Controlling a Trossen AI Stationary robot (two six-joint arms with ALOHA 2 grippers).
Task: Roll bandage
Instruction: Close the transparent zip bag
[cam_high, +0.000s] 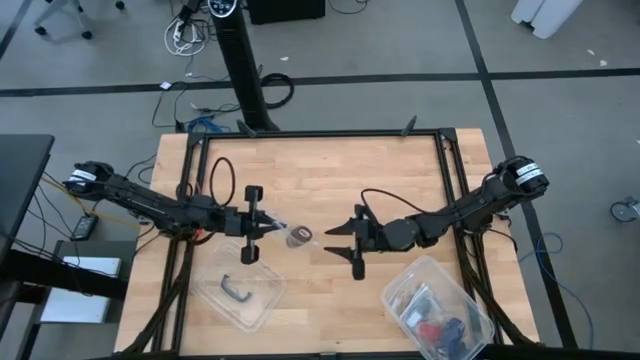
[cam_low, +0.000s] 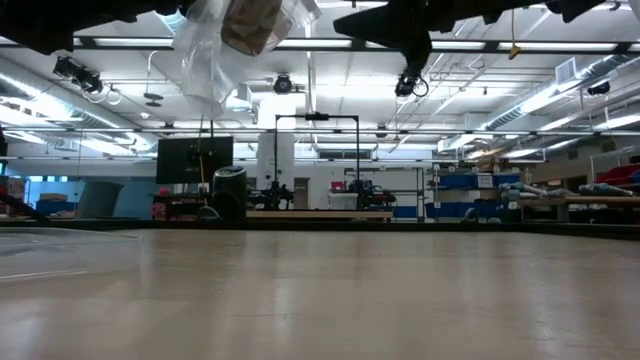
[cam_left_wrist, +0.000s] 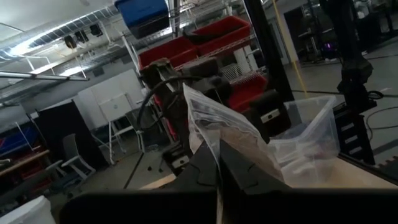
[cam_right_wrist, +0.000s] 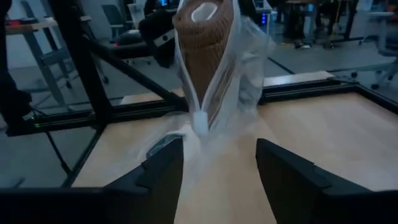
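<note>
The bandage (cam_right_wrist: 205, 56) is a brown roll with a white core, inside a clear plastic bag (cam_high: 296, 236). The bag hangs above the middle of the table, clear of the wood, as the low view shows (cam_low: 240, 40). My left gripper (cam_high: 268, 226) comes in from the table's left and is shut on the bag (cam_left_wrist: 249, 134). My right gripper (cam_high: 343, 248) stands open just right of the bag, its two fingers (cam_right_wrist: 163, 171) apart and pointing at the bag's lower end (cam_right_wrist: 200, 121). I see no touch between them. My left gripper pinches an edge of the clear bag (cam_left_wrist: 214, 146) between its two shut fingers, coming about level from the table's left. The bag sticks out beyond the fingertips, crumpled, with the roll in it, and is lifted clear of the table.
A clear plastic lid (cam_high: 240, 292) with a grey handle piece lies near the front edge on the left. A clear tub (cam_high: 436, 308) with small items stands at the front right. A black frame (cam_high: 320, 135) runs round the table. Bare wood lies toward the far edge.
</note>
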